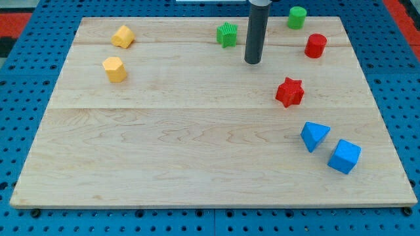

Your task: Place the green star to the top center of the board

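Note:
The green star [227, 34] stands near the view's top, about the middle of the wooden board [197, 151]. My tip [253, 62] rests on the board just to the right of and slightly below the star, a small gap apart from it. The dark rod rises from the tip out of the view's top.
A green cylinder [296, 17] sits at the top right, a red cylinder [315, 45] below it, a red star [289, 92] lower. A blue triangle [314, 136] and blue cube [344, 156] lie at right bottom. Two yellow blocks [123, 36] [115, 69] sit top left.

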